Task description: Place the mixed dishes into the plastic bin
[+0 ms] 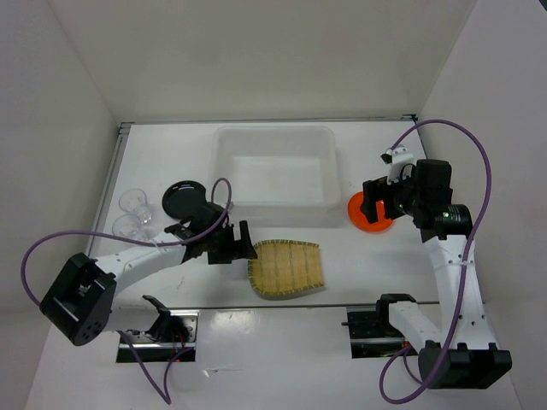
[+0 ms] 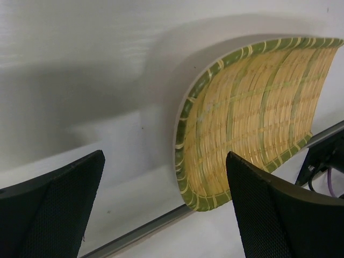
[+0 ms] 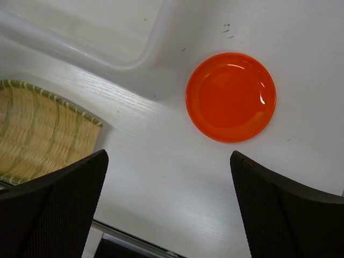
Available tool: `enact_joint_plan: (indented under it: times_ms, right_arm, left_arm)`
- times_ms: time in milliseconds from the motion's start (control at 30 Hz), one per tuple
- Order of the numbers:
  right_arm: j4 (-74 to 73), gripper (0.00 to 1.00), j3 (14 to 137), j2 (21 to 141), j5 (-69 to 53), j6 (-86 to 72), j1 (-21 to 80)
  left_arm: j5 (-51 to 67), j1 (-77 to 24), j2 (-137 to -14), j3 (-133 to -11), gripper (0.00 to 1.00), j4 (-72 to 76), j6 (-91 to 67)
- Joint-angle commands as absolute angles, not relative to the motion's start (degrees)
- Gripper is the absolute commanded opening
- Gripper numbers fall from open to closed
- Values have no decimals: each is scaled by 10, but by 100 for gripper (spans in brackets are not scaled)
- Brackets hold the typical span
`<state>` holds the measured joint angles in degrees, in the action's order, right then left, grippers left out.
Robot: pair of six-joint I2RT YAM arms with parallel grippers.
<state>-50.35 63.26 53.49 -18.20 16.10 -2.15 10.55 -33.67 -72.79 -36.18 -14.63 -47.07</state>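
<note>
The tan bamboo tray (image 1: 288, 266) lies flat on the table in front of the plastic bin (image 1: 273, 129). My left gripper (image 1: 244, 242) is open and empty just left of the tray's rounded end. In the left wrist view the tray (image 2: 252, 107) lies beyond the open gripper (image 2: 164, 156). The orange plate (image 1: 366, 224) sits right of the bin. My right gripper (image 1: 376, 203) hovers over it, open and empty. In the right wrist view the plate (image 3: 231, 97) lies ahead of the gripper (image 3: 169, 153). The black plate (image 1: 182, 196) and two clear cups (image 1: 135, 202) (image 1: 127, 226) sit at the left.
The bin looks empty inside; its near corner shows in the right wrist view (image 3: 97, 32), as does the tray's corner (image 3: 37, 134). A metal strip (image 2: 134, 234) marks the table's near edge. White walls close in the back and sides.
</note>
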Motion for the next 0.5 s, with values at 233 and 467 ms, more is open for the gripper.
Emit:
enact_joint_plan:
  times_ms: [233, 467]
  right_arm:
    - [-485, 99, 632, 537, -179, 156, -25]
    - [-485, 99, 632, 532, -179, 156, -25]
  left_arm:
    - [130, -398, -766, -309, 100, 3, -507]
    - [163, -404, -842, -299, 95, 86, -483]
